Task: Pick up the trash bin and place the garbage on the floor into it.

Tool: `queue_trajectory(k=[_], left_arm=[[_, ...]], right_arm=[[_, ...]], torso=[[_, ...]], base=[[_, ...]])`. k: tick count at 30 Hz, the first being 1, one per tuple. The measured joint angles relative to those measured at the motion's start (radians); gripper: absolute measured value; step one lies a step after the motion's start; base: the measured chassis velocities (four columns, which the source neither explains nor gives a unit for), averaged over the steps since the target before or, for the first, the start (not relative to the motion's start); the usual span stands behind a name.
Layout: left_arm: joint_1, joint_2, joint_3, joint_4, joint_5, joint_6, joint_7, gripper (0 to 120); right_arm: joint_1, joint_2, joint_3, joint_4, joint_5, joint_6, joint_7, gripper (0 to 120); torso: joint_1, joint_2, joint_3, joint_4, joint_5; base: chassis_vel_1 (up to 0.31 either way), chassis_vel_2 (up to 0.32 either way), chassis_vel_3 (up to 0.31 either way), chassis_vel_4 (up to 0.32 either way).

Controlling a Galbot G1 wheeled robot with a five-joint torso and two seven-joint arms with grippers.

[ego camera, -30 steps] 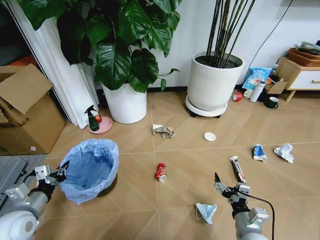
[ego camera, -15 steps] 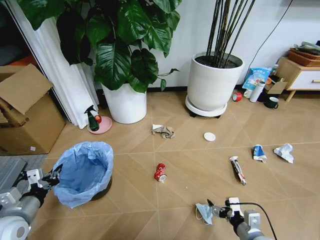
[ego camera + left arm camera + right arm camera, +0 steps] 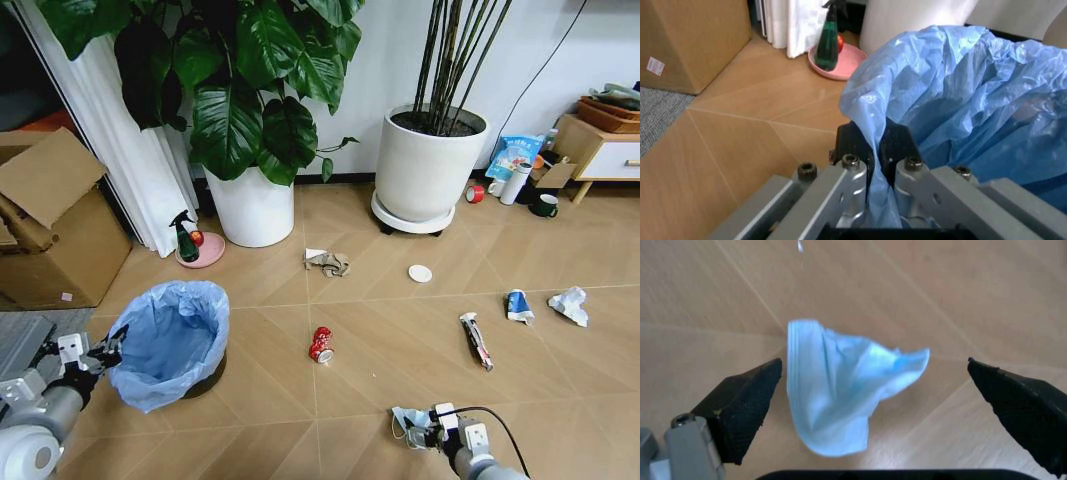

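Right hand (image 3: 873,405) dropped low, spread wide around blue face mask (image 3: 840,385) on floor (image 3: 380,330). Left hand (image 3: 873,150) pinching trash bin (image 3: 170,340) liner rim. Next: close on mask, carry to bin.

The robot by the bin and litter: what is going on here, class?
The left gripper is shut on the blue liner at the rim of the bin, which looks tilted. The right gripper is open over a crumpled blue mask lying on the floor. A red can and other scraps lie loose on the floor.
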Motion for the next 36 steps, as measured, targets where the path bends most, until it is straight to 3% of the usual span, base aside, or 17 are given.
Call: queue_trajectory(k=[6,9,11,19,22,23,25,27,29,31,36], left_arm=[[-0.01,0.002,0.007,0.006,-0.001,0.001,-0.001,0],[-0.017,0.001,0.013,0.008,-0.001,0.002,-0.004,0],[-0.019,0.0,0.015,0.01,-0.001,0.002,-0.004,0],[-0.032,-0.001,0.024,0.019,-0.001,0.002,-0.005,0],[-0.033,-0.001,0.025,0.019,-0.001,0.002,-0.005,0],[-0.033,-0.001,0.026,0.02,-0.003,0.002,-0.005,0],[-0.034,-0.001,0.026,0.02,-0.003,0.002,-0.004,0],[-0.034,0.001,0.026,0.02,-0.006,0.002,-0.002,0],[-0.034,0.001,0.026,0.02,-0.007,0.002,0.0,0],[-0.034,0.001,0.027,0.02,-0.01,0.001,0.004,0],[-0.035,0.016,0.042,0.025,-0.013,-0.002,0.012,0]], right_arm=[[0.02,0.004,-0.035,-0.019,0.016,-0.018,0.0,94],[0.036,0.018,-0.053,-0.051,0.023,-0.033,0.002,79],[0.039,0.022,-0.057,-0.061,0.023,-0.035,0.002,75],[0.056,0.044,-0.068,-0.097,0.016,-0.042,0.007,42],[0.059,0.049,-0.071,-0.106,0.013,-0.043,0.008,37],[0.063,0.054,-0.074,-0.113,0.011,-0.045,0.01,29],[0.064,0.056,-0.075,-0.117,0.011,-0.046,0.011,26],[0.067,0.062,-0.077,-0.132,0.006,-0.047,0.012,12],[0.068,0.064,-0.076,-0.134,0.004,-0.047,0.012,11],[0.063,0.07,-0.064,-0.136,0.0,-0.047,0.016,0],[0.023,0.081,0.003,-0.077,-0.022,-0.042,0.025,0]], torso=[[0.0,0.0,0.0,-0.0001,0.0],[0.0,0.0,0.0,0.0,0.0001],[0.0,0.0,0.0,0.0,0.0],[0.0,0.0,0.0,0.0,0.0001],[0.0,0.0,0.0,0.0,0.0001],[0.0,0.0,0.0,0.0,0.0001],[0.0,0.0,0.0,0.0,0.0001],[0.0,0.0,0.0,0.0,0.0001],[0.0,0.0,0.0,0.0,0.0001],[0.0,0.0,0.0,0.0,0.0002],[0.0,0.0,0.0,0.0001,0.0003]], base=[[0.0,0.0,0.0,0.0],[0.0,0.0,0.0,0.0],[0.0,0.0,0.0,0.0],[0.0,0.0,0.0,0.0],[0.0,0.0,0.0,0.0],[0.0,0.0,0.0,0.0],[0.0,0.0,0.0,0.0],[0.0,0.0,0.0,0.0],[0.0,0.0,0.0,0.0],[0.0,0.0,0.0,0.0],[0.0,0.0,0.0,0.0]])
